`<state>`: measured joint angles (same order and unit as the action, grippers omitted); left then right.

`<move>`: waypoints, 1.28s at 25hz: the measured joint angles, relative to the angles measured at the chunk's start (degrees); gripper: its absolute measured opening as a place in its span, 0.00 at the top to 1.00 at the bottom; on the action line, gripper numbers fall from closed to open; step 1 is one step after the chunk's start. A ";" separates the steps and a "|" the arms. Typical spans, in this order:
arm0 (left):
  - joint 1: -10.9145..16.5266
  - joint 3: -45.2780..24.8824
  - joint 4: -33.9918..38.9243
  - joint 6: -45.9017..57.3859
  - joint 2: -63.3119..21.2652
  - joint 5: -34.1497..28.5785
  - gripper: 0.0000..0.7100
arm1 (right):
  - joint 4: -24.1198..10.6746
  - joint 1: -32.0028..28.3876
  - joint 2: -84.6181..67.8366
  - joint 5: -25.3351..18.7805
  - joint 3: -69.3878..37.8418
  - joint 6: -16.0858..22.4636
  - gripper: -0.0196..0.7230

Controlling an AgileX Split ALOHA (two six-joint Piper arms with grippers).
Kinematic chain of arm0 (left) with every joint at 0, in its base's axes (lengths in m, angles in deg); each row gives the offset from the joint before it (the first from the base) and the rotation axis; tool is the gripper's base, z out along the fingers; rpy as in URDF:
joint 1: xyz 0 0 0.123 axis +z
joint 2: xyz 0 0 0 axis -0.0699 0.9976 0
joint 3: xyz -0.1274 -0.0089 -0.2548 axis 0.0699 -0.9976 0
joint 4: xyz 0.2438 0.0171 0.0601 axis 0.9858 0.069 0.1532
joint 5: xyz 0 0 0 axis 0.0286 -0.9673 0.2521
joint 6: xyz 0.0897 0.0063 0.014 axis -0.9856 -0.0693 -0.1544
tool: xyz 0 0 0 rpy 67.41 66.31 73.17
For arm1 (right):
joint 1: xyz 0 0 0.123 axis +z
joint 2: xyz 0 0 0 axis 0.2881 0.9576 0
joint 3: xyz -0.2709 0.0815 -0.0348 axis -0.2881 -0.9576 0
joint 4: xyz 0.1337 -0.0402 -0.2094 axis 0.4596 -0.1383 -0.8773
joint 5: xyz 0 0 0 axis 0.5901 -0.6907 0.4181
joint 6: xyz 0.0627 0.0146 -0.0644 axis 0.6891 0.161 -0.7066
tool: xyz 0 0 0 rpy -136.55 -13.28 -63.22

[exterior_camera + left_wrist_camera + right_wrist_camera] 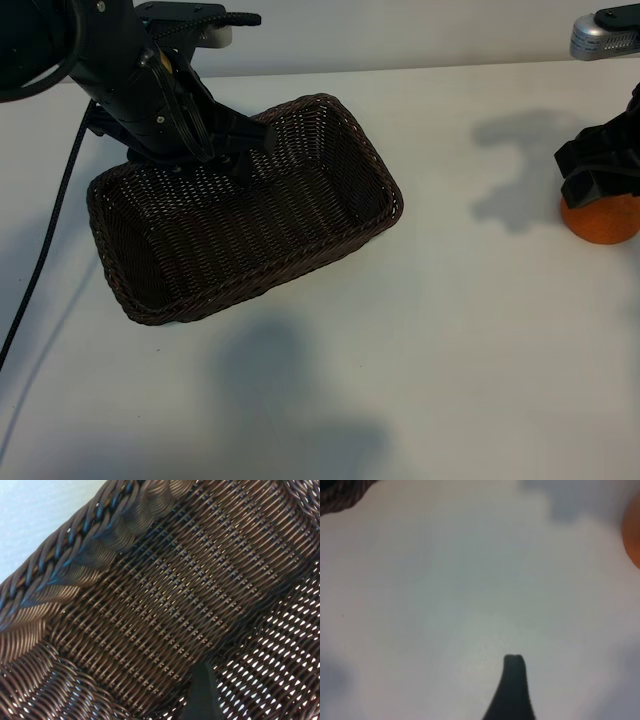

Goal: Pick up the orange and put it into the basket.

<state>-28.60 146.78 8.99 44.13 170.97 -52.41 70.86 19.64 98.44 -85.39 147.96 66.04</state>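
The dark-brown woven basket (330, 215) lies left of the table's middle, with nothing showing inside it. My left gripper (245, 152) is open above the basket, both fingers clear of it. The left wrist view is filled with the basket's weave (150, 595), and one dark finger (202, 695) stands over its floor. The orange (603, 220) sits at the table's far right edge. My right gripper (598, 180) hangs open well above the table, off to the side of the orange; they do not touch. In the right wrist view the orange (633, 535) shows only at the picture's edge, away from the one visible finger (512, 685).
A black cable (45, 250) runs down the left side of the white table (450, 330). A grey part of the right arm (605, 35) shows at the back right. A corner of the basket (340, 492) shows far off in the right wrist view.
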 joint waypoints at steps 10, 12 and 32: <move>0.00 0.00 0.00 0.11 0.00 0.00 0.20 | 0.00 0.00 0.00 0.13 0.00 0.00 0.18; 0.00 0.00 0.00 0.11 0.00 0.00 0.20 | 0.00 0.00 0.00 0.13 0.00 0.00 0.18; 0.00 0.00 0.00 0.11 0.00 2.01 0.20 | 0.00 0.00 0.00 0.18 0.00 -0.11 0.18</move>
<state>-28.60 146.78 8.99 44.25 170.97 -50.40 70.86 19.64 98.44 -85.22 147.96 65.92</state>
